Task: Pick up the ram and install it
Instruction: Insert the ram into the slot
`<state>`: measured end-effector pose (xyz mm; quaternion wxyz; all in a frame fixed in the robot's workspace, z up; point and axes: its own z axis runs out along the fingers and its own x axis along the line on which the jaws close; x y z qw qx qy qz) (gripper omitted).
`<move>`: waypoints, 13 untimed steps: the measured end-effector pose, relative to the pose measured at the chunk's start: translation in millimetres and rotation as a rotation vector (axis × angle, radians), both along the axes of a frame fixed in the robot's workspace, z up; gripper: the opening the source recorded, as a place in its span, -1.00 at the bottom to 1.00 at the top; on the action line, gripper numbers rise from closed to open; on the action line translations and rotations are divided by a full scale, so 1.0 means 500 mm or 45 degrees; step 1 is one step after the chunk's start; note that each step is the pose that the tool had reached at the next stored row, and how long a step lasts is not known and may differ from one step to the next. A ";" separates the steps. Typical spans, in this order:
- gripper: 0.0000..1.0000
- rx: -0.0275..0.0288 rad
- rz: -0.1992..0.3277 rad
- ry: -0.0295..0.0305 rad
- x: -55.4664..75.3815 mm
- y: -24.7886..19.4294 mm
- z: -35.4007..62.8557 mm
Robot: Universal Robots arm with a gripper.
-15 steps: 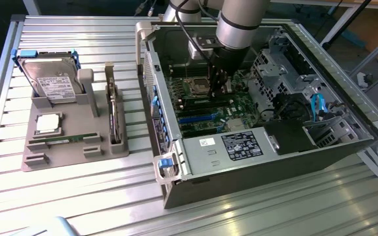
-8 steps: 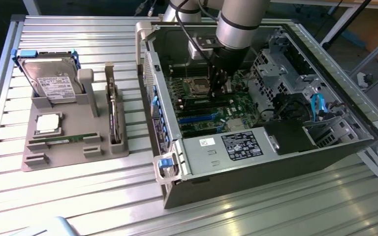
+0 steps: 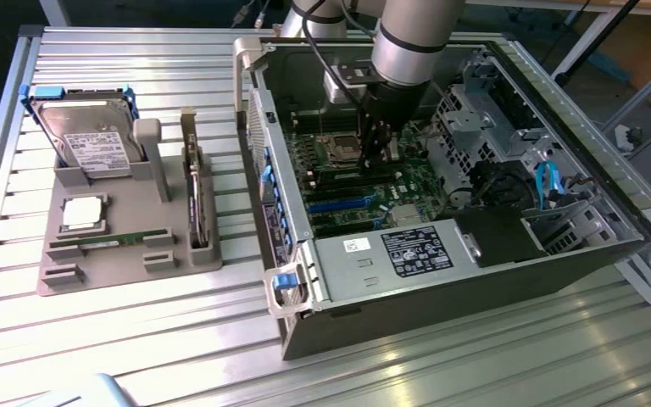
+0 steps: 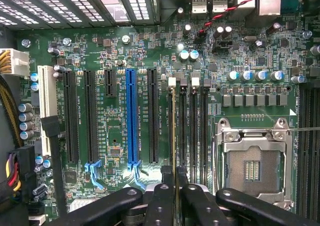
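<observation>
My gripper (image 3: 378,153) reaches down inside the open computer case (image 3: 450,254), just above the motherboard (image 3: 354,191) beside the processor socket (image 4: 255,161). In the wrist view its two dark fingers (image 4: 161,196) are shut on the ram (image 4: 173,136). The ram shows edge-on as a thin green-yellow strip. It runs along the memory slot nearest the expansion slots. Beside it stand further black memory slots (image 4: 192,131). Whether the ram is seated or just above its slot I cannot tell.
On the exterior view's left, a grey tray (image 3: 133,271) carries a hard drive (image 3: 88,140), a square silver chip (image 3: 82,212), an upright expansion card (image 3: 196,199) and a thin green stick lying flat (image 3: 111,242). The case walls, drive cage (image 3: 478,119) and cables (image 3: 546,182) crowd the arm.
</observation>
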<state>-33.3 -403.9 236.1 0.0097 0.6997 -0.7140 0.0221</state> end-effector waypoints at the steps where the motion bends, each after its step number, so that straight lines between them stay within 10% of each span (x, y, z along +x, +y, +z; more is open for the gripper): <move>1: -0.74 0.0000 0.001 0.0000 0.000 0.0000 0.000; 13: -0.74 -0.0003 0.023 0.0001 0.000 -0.0001 -0.004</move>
